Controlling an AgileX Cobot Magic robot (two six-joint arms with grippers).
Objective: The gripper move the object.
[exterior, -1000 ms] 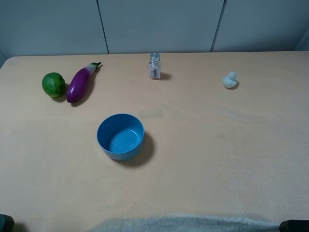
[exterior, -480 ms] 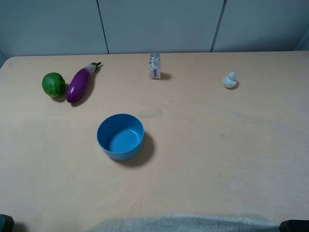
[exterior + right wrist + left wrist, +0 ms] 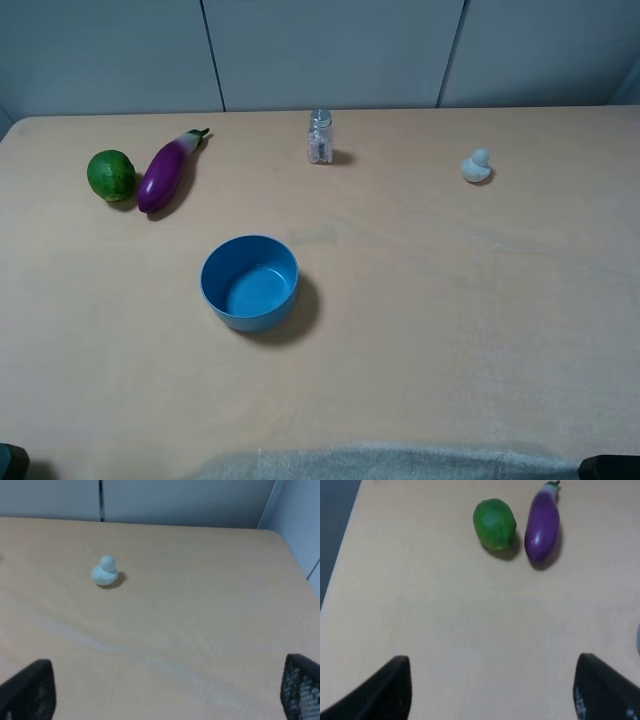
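Note:
The purple eggplant lies at the far left of the table, green stem toward the back, touching or nearly touching a green lime. The left wrist view shows both, the eggplant and the lime, well ahead of my left gripper. That gripper is open and empty, with its dark fingertips wide apart. My right gripper is open and empty too, over bare table on the right. Only small dark parts of the arms show at the bottom corners of the high view.
A blue bowl stands empty in front of the eggplant, toward the middle. A small glass shaker stands at the back centre. A pale toy duck sits at the back right and shows in the right wrist view. A grey cloth lies at the front edge.

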